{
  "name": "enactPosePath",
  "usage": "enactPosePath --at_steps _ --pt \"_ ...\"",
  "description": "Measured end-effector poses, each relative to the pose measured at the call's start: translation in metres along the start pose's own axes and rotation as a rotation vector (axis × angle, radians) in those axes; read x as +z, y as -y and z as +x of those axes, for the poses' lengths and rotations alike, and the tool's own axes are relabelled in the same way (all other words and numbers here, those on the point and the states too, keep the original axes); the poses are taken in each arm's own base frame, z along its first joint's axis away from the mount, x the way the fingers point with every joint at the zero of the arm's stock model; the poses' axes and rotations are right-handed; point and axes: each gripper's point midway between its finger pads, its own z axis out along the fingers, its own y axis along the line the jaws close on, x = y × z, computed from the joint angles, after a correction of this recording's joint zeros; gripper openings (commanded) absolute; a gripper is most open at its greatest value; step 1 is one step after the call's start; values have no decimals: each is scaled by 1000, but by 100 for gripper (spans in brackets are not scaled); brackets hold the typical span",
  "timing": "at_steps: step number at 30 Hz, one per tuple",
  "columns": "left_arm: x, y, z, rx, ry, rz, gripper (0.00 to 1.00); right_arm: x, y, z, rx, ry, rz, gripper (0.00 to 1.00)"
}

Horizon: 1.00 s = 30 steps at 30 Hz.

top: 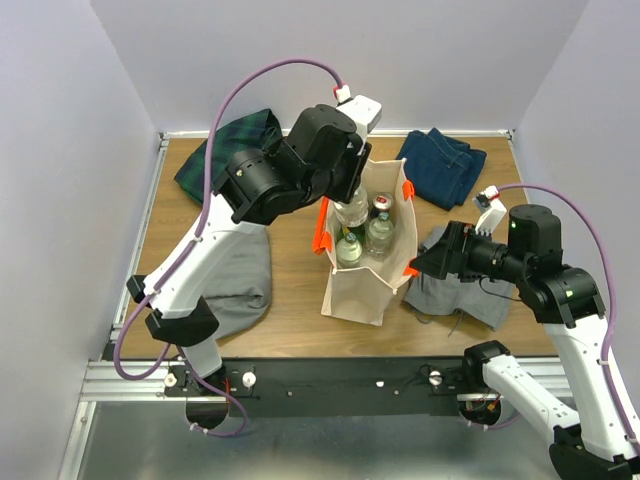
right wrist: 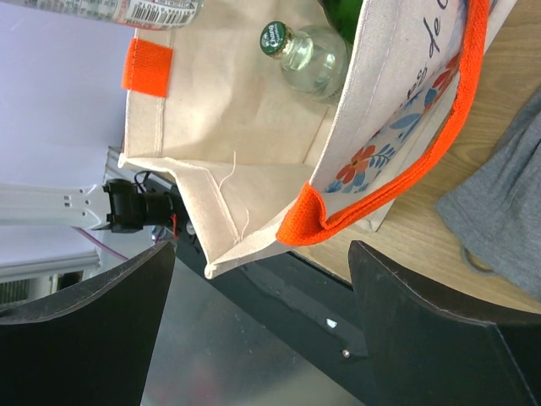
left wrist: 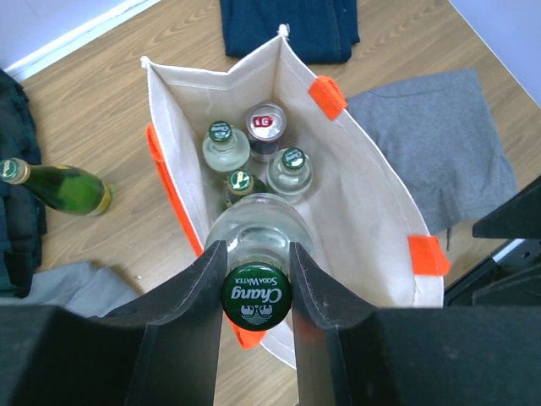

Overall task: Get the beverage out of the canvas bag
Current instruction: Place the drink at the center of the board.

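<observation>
- Closest to the left wrist lens is the green "Chang Soda Water" cap of a clear bottle (left wrist: 258,222). The left end effector (left wrist: 256,254) is clenched on its neck, one finger on each side just under the cap.
- This bottle hangs over the mouth of the canvas bag (top: 355,285), at the back half of the opening. The right wrist view shows its labelled body level with the bag's rim. Whether its base has cleared the rim cannot be told.
- Deeper inside the bag stand two more clear bottles, a dark green one (left wrist: 241,182) and a red-topped can (left wrist: 266,125).
- Left of the bag, a green bottle (left wrist: 63,188) stands upright on the worktop (top: 290,300), outside the bag.
- My judgement is that the lift is partway done. The grasp is secure, and what is left is raising the bottle clear, carrying it sideways and setting it down beside the bag.
- Above the bag, the left arm arches up from its base and bends its wrist at a slant over the opening.
- Right of the bag, the right arm holds its forearm low and level, aimed at the bag's side above a grey cloth (top: 470,295).
- The right end effector (right wrist: 262,296) is released, jaws spread wide, with the bag's corner and orange handle (right wrist: 406,165) just ahead of them.
</observation>
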Motion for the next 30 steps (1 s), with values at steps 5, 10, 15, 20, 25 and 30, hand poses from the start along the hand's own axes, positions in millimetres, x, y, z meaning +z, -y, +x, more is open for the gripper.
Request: enactPosePath --at_steps 5,10,15,20,25,30 --pt "1 -13 -3 -7 6 -38 0 0 -1 -1 -3 5 -3 92" --pt "-1 -25 -6 -16 17 -65 0 0 -1 -3 -6 10 -6 92" --pt "-8 -35 -10 -25 36 -89 0 1 -1 -3 -7 12 -7 92" --pt "-14 -47 -15 -37 54 -116 0 1 -1 -3 0 12 -7 92" --pt "-15 -63 -17 -50 59 -157 0 2 -1 -2 5 10 -6 92" --pt "-16 -83 -15 -65 56 -209 0 2 0 -2 11 7 -5 92"
